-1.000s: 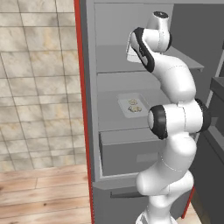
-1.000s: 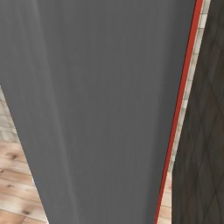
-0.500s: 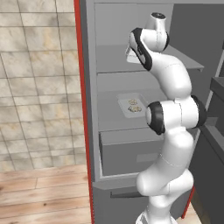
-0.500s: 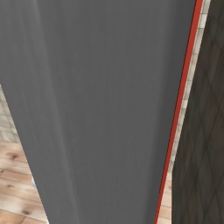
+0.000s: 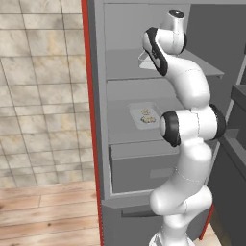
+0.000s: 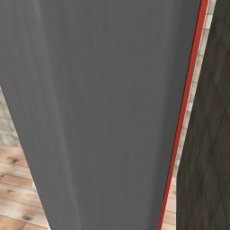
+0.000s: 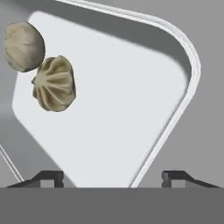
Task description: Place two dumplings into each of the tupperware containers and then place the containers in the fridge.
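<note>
Fridge [image 5: 144, 81] open in left base view: grey inside, red outer edge, flat shelves, drawer [image 5: 141, 166] at bottom. Right base view blocked by a flat grey panel [image 6: 99, 112] with a red strip down its right side; no shelves or trays visible there.

Arm [image 5: 187, 144] covers the right half of the fridge interior. Wrist reaches onto the upper shelf, hiding the gripper there; just a pale corner of something [image 5: 142, 58] pokes out beside it, too cut off to identify.

Lower tray [image 5: 145, 116] sits on the middle shelf, clear-whitish, two small tan dumplings [image 5: 147, 115] inside, tiny and blurry.

Hand view gives the detail: upper tray [image 7: 109, 100] close up, white floor, raised rounded rim, resting on grey shelf. Two dumplings touching at its left end, one pleated [image 7: 54, 83], one smooth and round [image 7: 24, 46], just inside the frame edge.

Gripper [image 7: 111, 177] spread wide, holding nothing; tips straddle the tray's near rim, clear of it.
</note>
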### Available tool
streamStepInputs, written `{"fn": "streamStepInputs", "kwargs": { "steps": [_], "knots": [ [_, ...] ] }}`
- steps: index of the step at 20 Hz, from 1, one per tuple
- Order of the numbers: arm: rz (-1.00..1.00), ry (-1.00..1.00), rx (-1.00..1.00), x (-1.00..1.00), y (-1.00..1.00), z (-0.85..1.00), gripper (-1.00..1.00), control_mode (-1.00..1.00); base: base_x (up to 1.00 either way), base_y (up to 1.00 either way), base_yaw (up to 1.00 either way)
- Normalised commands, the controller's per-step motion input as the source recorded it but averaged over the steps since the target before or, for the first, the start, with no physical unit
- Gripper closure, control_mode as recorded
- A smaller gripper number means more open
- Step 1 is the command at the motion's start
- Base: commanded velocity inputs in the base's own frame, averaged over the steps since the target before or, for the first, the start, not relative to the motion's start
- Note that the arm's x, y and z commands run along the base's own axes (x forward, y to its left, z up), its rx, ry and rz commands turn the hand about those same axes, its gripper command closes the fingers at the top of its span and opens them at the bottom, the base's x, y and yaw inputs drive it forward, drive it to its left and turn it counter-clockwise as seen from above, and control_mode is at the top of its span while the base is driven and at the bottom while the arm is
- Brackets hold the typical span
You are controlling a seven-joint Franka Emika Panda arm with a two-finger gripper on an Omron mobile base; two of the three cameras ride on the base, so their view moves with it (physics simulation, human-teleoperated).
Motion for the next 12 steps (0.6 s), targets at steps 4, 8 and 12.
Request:
{"fn": "streamStepInputs", "kwargs": {
  "steps": [4, 8, 12],
  "knots": [
    [-0.03, -0.36, 0.00, -0.84, 0.00, -0.03, -1.00, -1.00, 0.00, 0.00, 0.00],
    [-0.01, -0.23, 0.00, -1.00, 0.00, -0.02, -1.00, -1.00, 0.00, 0.00, 0.00],
    [0.00, -0.17, 0.01, -1.00, 0.00, -0.07, -1.00, -1.00, 0.00, 0.00, 0.00]
  ]
}}
